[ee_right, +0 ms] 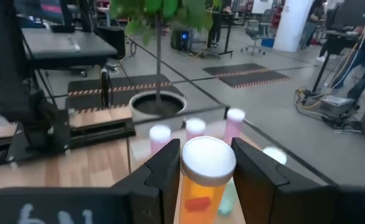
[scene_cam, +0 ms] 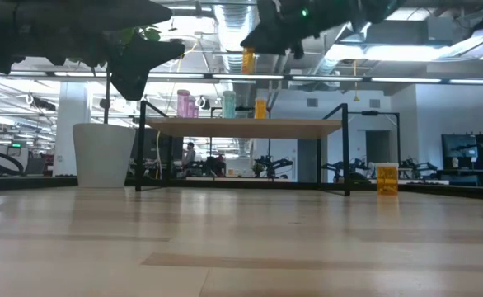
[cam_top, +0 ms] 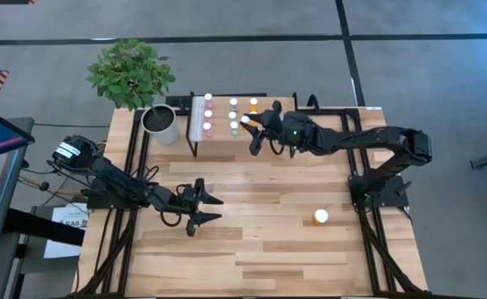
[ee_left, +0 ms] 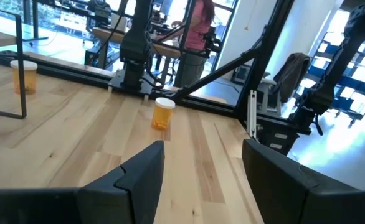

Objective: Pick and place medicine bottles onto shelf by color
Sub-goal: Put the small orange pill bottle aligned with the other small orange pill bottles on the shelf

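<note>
The shelf (cam_top: 220, 139) stands at the table's far side. On it stand three pink bottles (cam_top: 208, 112), three teal bottles (cam_top: 233, 115) and two orange bottles (cam_top: 253, 103). They also show in the low view (scene_cam: 228, 103). My right gripper (cam_top: 248, 124) is over the shelf's right part, shut on a small orange bottle (ee_right: 206, 186). That bottle hangs above the shelf top in the low view (scene_cam: 248, 59). My left gripper (cam_top: 214, 209) is open and empty above the table's middle. Two more orange bottles stand on the table (ee_left: 164, 113) (ee_left: 23, 76). My right gripper pinches the orange bottle's body (ee_right: 198, 198) between its two fingers, one on each side, just below the white cap (ee_right: 207, 158). The fingers come from the table's right, slanting down. The bottle stands upright in the hold, lifted clear above the shelf.
A grey-white plant pot (cam_top: 160, 123) with a leafy plant stands just left of the shelf. One loose orange bottle (cam_top: 320, 217) stands on the table's right half. The near half of the tabletop (cam_top: 252, 257) is bare wood. A person (ee_left: 195, 37) stands beyond the table.
</note>
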Motion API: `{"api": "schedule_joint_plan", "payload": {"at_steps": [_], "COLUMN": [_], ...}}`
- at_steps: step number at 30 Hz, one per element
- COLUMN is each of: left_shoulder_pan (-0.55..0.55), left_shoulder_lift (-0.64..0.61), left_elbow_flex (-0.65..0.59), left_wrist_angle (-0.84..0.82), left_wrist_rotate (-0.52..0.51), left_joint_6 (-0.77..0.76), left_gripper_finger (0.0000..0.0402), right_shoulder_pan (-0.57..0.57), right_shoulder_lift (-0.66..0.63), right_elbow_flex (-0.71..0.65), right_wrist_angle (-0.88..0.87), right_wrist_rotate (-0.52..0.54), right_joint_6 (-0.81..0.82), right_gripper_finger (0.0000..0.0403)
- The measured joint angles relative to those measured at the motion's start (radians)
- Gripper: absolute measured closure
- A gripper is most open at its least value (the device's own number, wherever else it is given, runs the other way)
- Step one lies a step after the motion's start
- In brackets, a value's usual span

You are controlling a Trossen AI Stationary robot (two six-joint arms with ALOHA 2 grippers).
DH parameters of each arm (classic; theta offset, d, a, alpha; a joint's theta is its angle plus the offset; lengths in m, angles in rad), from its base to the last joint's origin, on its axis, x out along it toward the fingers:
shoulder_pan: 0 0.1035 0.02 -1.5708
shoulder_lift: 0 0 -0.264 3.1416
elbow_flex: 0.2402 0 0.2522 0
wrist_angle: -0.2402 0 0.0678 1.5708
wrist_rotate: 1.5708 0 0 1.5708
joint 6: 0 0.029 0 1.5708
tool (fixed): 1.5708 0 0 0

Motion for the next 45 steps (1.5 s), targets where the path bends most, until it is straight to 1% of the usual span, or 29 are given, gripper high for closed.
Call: {"api": "schedule_joint_plan", "payload": {"at_steps": [5,7,9,14,16,21,24,29,45], "left_shoulder_pan": [0.000,0.000,0.000,-0.005,-0.005,-0.003,-0.001,0.010,0.011], "left_shoulder_lift": [0.000,0.000,0.000,0.000,0.000,0.000,0.000,0.000,0.000], "left_elbow_flex": [0.000,0.000,0.000,0.000,0.000,0.000,0.000,0.000,0.000], "left_wrist_angle": [-0.001,-0.002,-0.004,-0.026,-0.032,-0.029,-0.022,-0.022,-0.026], "left_wrist_rotate": [0.004,0.012,0.026,0.053,0.055,0.045,0.037,0.031,0.030], "left_joint_6": [-0.001,-0.007,-0.017,-0.056,-0.058,-0.054,-0.045,-0.043,-0.050], "left_gripper_finger": [0.0198,0.0198,0.0198,0.0198,0.0198,0.0198,0.0198,0.0198,0.0198], "right_shoulder_pan": [0.001,0.001,0.000,-0.019,-0.035,-0.067,-0.078,-0.077,-0.073], "right_shoulder_lift": [-0.008,-0.009,-0.009,-0.032,-0.035,-0.022,-0.018,-0.019,-0.019], "right_elbow_flex": [0.071,0.071,0.043,-0.128,-0.177,-0.201,-0.203,-0.202,-0.235], "right_wrist_angle": [-0.052,-0.076,-0.080,0.153,0.250,0.192,0.118,0.086,0.135], "right_wrist_rotate": [-0.001,-0.002,-0.002,-0.008,-0.013,-0.015,-0.018,-0.018,-0.018], "right_joint_6": [0.000,0.008,0.028,0.065,0.080,0.072,0.071,0.063,0.107], "right_gripper_finger": [0.0255,0.0255,0.0255,0.0255,0.0255,0.0255,0.0255,0.0255,0.0255]}}
